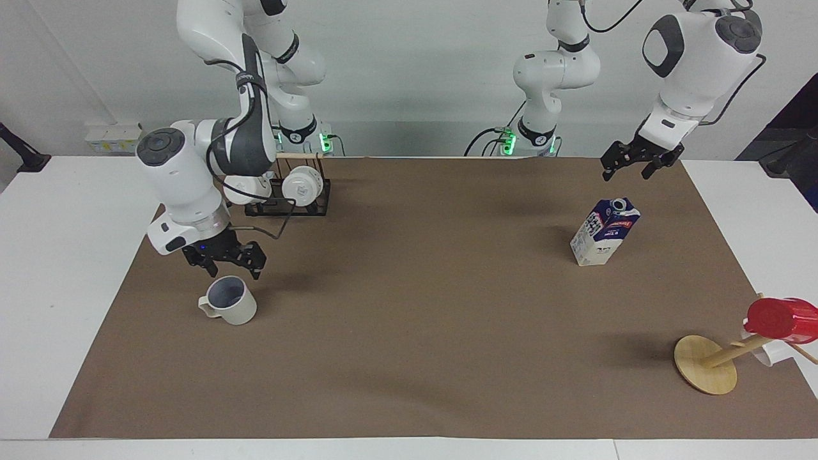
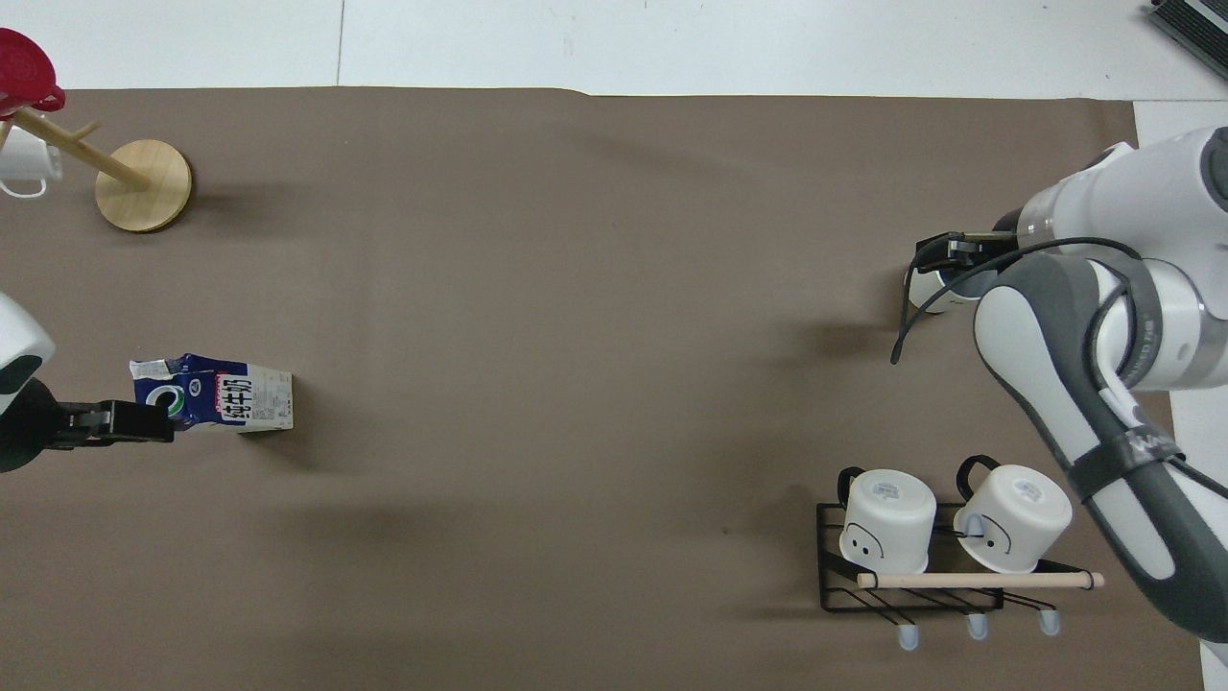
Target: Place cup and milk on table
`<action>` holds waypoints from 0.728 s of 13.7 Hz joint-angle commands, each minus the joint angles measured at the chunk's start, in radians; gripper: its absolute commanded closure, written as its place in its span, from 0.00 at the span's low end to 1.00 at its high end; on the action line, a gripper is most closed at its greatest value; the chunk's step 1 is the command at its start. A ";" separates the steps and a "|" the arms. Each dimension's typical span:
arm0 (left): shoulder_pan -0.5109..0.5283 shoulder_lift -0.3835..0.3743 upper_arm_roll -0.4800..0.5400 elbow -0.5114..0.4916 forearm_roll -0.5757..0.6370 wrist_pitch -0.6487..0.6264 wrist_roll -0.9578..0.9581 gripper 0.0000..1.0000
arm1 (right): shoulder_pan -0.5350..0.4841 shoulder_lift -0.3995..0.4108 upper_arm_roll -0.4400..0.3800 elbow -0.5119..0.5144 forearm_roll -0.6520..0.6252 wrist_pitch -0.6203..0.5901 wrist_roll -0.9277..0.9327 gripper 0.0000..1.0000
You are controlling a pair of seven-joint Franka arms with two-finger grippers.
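The cream-white cup (image 1: 229,300) stands upright on the brown paper of the table (image 1: 415,332), toward the right arm's end. My right gripper (image 1: 225,263) is open and hangs just above the cup's rim without touching it. In the overhead view the right gripper (image 2: 945,257) covers most of the cup (image 2: 923,294). The milk carton (image 1: 604,233) stands upright toward the left arm's end; it also shows in the overhead view (image 2: 225,398). My left gripper (image 1: 631,166) is open and empty in the air above the carton; in the overhead view the left gripper (image 2: 153,422) overlaps the carton's top.
A black wire rack (image 1: 287,203) with two white mugs stands nearer to the robots than the cup; it also shows in the overhead view (image 2: 835,590). A wooden mug stand (image 1: 706,365) with a red cup (image 1: 779,318) stands at the left arm's end, farther from the robots than the milk.
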State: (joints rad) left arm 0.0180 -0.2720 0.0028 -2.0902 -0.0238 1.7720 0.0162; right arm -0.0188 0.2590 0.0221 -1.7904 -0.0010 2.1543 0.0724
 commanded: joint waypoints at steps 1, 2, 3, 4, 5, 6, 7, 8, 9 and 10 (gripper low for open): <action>0.007 -0.027 -0.010 -0.036 0.015 0.026 0.013 0.00 | -0.006 0.040 0.001 -0.006 0.010 0.064 -0.019 0.00; 0.005 -0.027 -0.010 -0.036 0.015 0.029 0.013 0.00 | 0.000 0.051 0.001 -0.004 0.009 0.067 -0.019 0.00; 0.005 -0.024 -0.010 -0.036 0.015 0.037 0.013 0.00 | 0.017 0.060 0.001 -0.004 0.009 0.074 -0.017 0.00; 0.004 -0.024 -0.010 -0.036 0.015 0.044 0.013 0.00 | 0.025 0.069 0.001 -0.004 0.009 0.087 -0.017 0.00; 0.002 -0.024 -0.010 -0.036 0.015 0.047 0.013 0.00 | 0.023 0.080 0.001 -0.004 0.007 0.090 -0.017 0.00; 0.005 -0.024 -0.010 -0.036 0.015 0.046 0.013 0.00 | 0.023 0.091 0.001 -0.004 0.007 0.104 -0.019 0.00; 0.008 -0.024 -0.010 -0.036 0.015 0.044 0.013 0.00 | 0.023 0.100 0.001 -0.006 0.007 0.113 -0.022 0.00; 0.010 -0.024 -0.010 -0.036 0.015 0.044 0.013 0.00 | 0.023 0.115 0.001 -0.004 0.003 0.127 -0.029 0.00; 0.010 -0.024 -0.010 -0.036 0.015 0.044 0.011 0.00 | 0.019 0.120 0.001 -0.004 -0.008 0.140 -0.031 0.00; 0.010 -0.024 -0.010 -0.036 0.015 0.047 0.011 0.00 | 0.014 0.120 0.001 -0.006 -0.025 0.142 -0.042 0.00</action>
State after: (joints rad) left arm 0.0180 -0.2742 -0.0036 -2.0989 -0.0238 1.7928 0.0186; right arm 0.0084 0.3729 0.0198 -1.7931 -0.0088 2.2735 0.0690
